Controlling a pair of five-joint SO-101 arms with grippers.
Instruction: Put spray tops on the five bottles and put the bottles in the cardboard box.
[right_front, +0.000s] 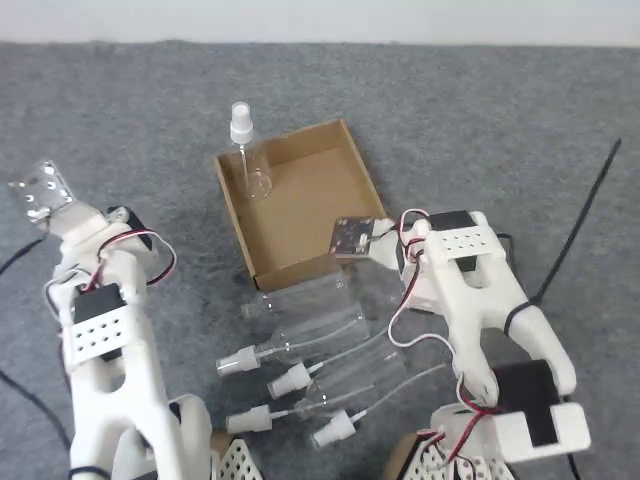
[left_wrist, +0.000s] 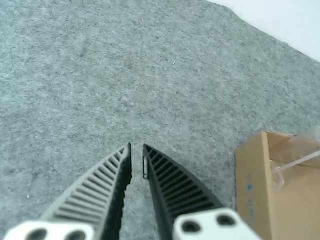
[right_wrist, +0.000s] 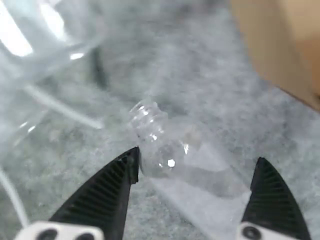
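Note:
The cardboard box (right_front: 300, 205) lies open in the middle of the grey carpet. One clear bottle with a white spray top (right_front: 248, 150) stands in its far left corner. Several more clear bottles (right_front: 320, 345) lie in a heap in front of the box, most with white spray tops (right_front: 236, 363). My right gripper (right_wrist: 195, 167) is open low over that heap, with a topless bottle with a threaded neck (right_wrist: 167, 150) lying between its fingers; in the high view the right gripper (right_front: 354, 238) sits at the box's front edge. My left gripper (left_wrist: 136, 150) is shut over bare carpet, left of the box (left_wrist: 260, 190).
Another clear bottle with a thin dip tube (right_wrist: 35, 45) lies beside the topless one. A black cable (right_front: 585, 215) runs across the carpet on the right. Open carpet stretches behind and to the left of the box.

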